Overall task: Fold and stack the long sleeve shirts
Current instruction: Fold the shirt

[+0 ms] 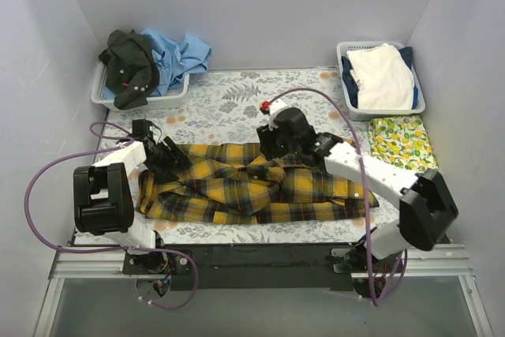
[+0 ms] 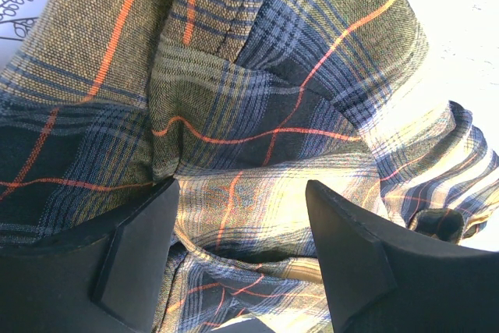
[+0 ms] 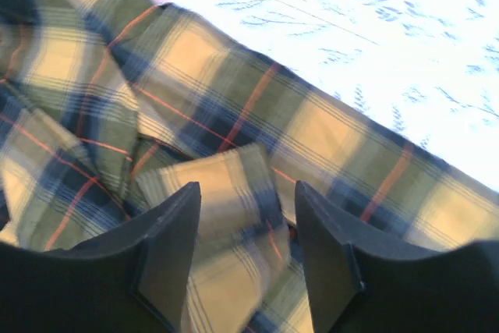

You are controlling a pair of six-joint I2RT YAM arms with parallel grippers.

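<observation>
Pale grey walls (image 1: 252, 5) rise beyond the left hand (image 1: 175, 159) and right hand (image 1: 267, 163), boxing in the evenly lit, floral-covered bench (image 1: 229, 100).

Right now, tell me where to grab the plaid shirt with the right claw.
Likely the narrow flap lying atop the plaid shirt, from straight above: it sits raised with free edges, directly under the open right claw.
</observation>
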